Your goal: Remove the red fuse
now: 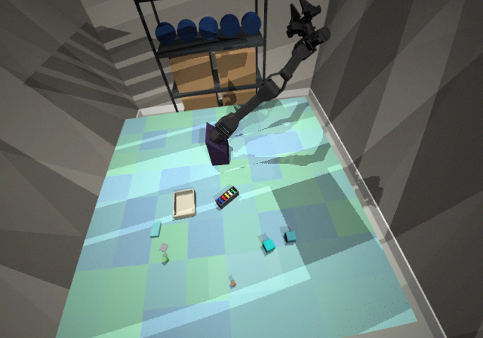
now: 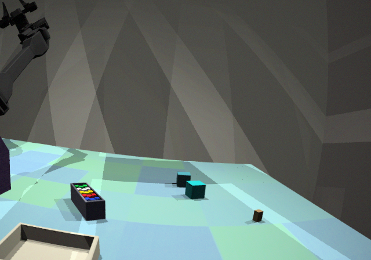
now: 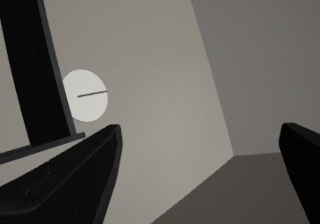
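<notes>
A storeroom or workshop: a metal shelving rack (image 1: 202, 41) holds cardboard boxes (image 1: 212, 71) against bare grey walls.
</notes>
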Robot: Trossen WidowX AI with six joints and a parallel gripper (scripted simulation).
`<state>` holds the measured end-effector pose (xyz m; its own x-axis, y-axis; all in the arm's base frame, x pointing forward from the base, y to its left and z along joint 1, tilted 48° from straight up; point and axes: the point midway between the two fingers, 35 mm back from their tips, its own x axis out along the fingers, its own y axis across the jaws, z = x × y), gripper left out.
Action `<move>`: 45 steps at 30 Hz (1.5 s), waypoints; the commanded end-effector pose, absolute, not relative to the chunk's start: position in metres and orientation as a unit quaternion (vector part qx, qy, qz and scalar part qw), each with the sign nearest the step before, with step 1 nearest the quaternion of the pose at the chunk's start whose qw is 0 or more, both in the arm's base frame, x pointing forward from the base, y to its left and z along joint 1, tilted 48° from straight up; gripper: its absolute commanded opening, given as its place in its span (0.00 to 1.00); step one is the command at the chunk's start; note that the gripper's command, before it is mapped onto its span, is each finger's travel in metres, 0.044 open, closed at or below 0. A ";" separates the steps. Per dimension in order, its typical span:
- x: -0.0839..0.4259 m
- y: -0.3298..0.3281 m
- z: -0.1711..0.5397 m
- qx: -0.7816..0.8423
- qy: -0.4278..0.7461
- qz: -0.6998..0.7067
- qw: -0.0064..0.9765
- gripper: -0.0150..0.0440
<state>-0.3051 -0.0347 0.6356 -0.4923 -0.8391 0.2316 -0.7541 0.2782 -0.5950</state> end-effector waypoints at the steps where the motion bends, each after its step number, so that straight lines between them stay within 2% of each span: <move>1: -0.306 -0.034 0.636 -0.499 0.797 -0.334 0.063 0.74; 9: -0.329 0.034 0.627 -0.411 0.824 -0.389 0.030 0.39; 10: -0.331 0.046 0.624 -0.395 0.825 -0.402 0.028 0.37; 19: -0.329 0.162 0.596 -0.246 0.820 -0.518 -0.006 0.37; 27: -0.294 0.264 0.565 -0.115 0.782 -0.610 -0.064 0.37; 35: -0.226 0.355 0.528 0.008 0.713 -0.686 -0.145 0.37; 45: -0.104 0.437 0.475 0.137 0.589 -0.749 -0.270 0.37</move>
<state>-0.1477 0.4140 0.4957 -0.8789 0.4542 0.1458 -0.2061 -0.0859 -0.9747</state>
